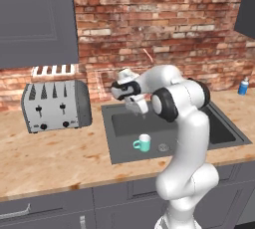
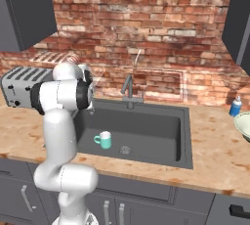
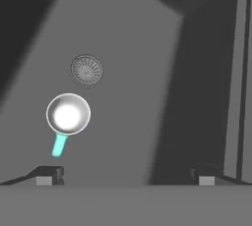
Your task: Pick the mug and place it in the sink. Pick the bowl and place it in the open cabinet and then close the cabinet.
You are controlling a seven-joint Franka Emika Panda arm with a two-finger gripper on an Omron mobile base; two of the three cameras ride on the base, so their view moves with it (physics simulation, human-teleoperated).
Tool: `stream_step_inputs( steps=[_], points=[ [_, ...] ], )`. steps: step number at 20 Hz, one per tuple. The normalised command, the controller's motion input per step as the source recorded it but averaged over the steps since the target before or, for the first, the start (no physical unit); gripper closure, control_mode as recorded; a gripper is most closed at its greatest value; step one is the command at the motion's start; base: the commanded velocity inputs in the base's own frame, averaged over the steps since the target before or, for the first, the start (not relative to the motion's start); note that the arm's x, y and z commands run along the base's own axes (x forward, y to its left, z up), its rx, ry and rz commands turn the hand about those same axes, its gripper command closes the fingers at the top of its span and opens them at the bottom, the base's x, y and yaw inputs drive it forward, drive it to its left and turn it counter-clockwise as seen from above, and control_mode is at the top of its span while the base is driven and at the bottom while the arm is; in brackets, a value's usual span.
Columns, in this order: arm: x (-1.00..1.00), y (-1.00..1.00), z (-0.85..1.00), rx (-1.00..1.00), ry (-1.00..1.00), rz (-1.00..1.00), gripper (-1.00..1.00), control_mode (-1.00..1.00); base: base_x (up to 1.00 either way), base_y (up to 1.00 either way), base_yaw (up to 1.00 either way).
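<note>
One mug [image 1: 143,143] here, and it's sitting upright on the floor of the sink [image 1: 224,126], low centre in the left base view with its handle poking to the frame's left. In the right base view the same mug [image 2: 103,140] is left of centre, with the single round drain [image 2: 126,149] just to its right, close but not touching. My hand view looks straight down into it: white inside of the mug [image 3: 68,114] at left of centre, teal handle sticking down toward the bottom edge, drain [image 3: 86,70] above it.

My gripper [image 3: 125,176] is spread wide with nothing between the tips, one finger [image 3: 49,175] at lower left of the hand view and the other at lower right. The mug is apart from both of them. In the left base view my gripper [image 1: 135,106] hangs above the basin, near the middle of the frame, clear of the mug below.

One faucet [image 2: 128,88] stands at the back edge of the sink, centre of the right base view. One toaster [image 1: 56,104], four slots, on the counter [image 1: 55,158] at the left of the left base view. One small blue bottle [image 2: 236,106] at the right edge. One bowl [image 2: 243,125], only partly in frame, at the far right edge just below the bottle. Dark cabinet [image 2: 239,16] at upper right; can't tell from here whether its door is open.
</note>
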Motion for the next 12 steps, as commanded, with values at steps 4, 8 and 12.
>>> stream_step_inputs(
  steps=[4, 8, 12],
  points=[
    [-0.26, -0.34, 0.23, 0.13, -0.01, 0.47, -1.00, -1.00, 0.00, 0.00, 0.00],
    [-0.41, -0.44, 0.39, 0.32, 0.00, 0.33, -1.00, -1.00, 0.00, 0.00, 0.00],
    [-0.44, -0.19, 0.55, 0.27, 0.00, 0.17, -1.00, -1.00, 0.00, 0.00, 0.00]
  ],
)
